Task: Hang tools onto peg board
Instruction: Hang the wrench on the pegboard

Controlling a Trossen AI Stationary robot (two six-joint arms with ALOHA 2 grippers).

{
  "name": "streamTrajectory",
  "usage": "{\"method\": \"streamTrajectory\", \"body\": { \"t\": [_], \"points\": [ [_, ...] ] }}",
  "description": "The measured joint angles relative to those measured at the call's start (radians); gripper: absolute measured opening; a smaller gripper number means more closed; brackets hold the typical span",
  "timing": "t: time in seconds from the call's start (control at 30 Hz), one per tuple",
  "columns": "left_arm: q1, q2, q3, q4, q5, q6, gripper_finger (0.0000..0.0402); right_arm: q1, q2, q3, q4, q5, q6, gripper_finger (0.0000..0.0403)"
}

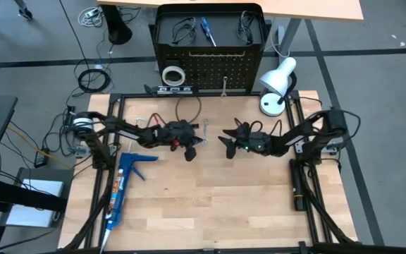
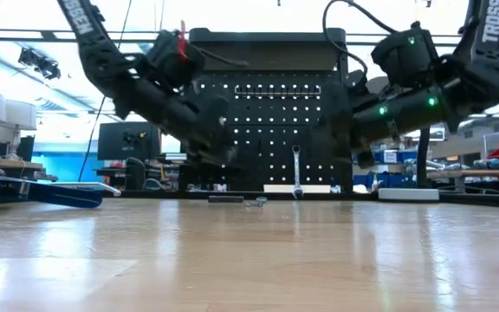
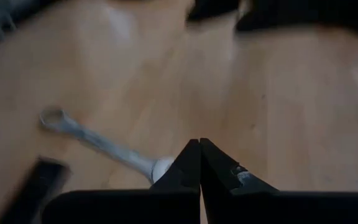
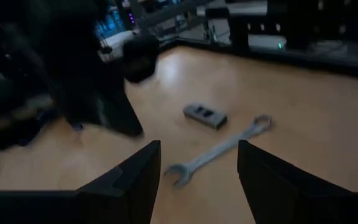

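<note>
Your right gripper (image 4: pixel 197 180) hovers with fingers apart, empty, to the right of the silver wrench (image 4: pixel 219 151) lying flat on the worktop (image 4: pixel 303 112); left gripper (image 3: pixel 199 163) fingers together.

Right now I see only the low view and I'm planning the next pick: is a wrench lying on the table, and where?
Observer: Yes, a silver wrench lies flat on the table between the two grippers.
Operator: Which gripper is ready for it?
Observer: The right gripper is open, and the wrench shows between its fingers.
Operator: And the left?
Observer: The left gripper is shut, its tips by one end of the wrench.
</note>
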Motion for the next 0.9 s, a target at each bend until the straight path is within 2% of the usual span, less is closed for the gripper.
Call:
{"method": "streamTrajectory", "body": {
  "t": [0.23,0.43,0.67,0.9],
  "points": [
    [-0.006,0.138,0.129,-0.13,-0.012,-0.012,0.0001,-0.014,-0.141,0.002,-0.082,-0.032,-0.153,0.0215],
    [-0.009,0.195,0.152,-0.144,-0.081,-0.05,0.0001,-0.013,-0.214,0.005,-0.145,-0.032,-0.189,0.0215],
    [-0.035,0.201,0.154,-0.162,-0.073,-0.053,0.0001,-0.012,-0.237,0.004,-0.231,-0.032,-0.203,0.0215],
    [-0.083,0.201,0.152,-0.171,0.014,-0.089,0.0001,0.004,-0.237,0.004,-0.254,-0.032,-0.208,0.0215]
  ]
}}
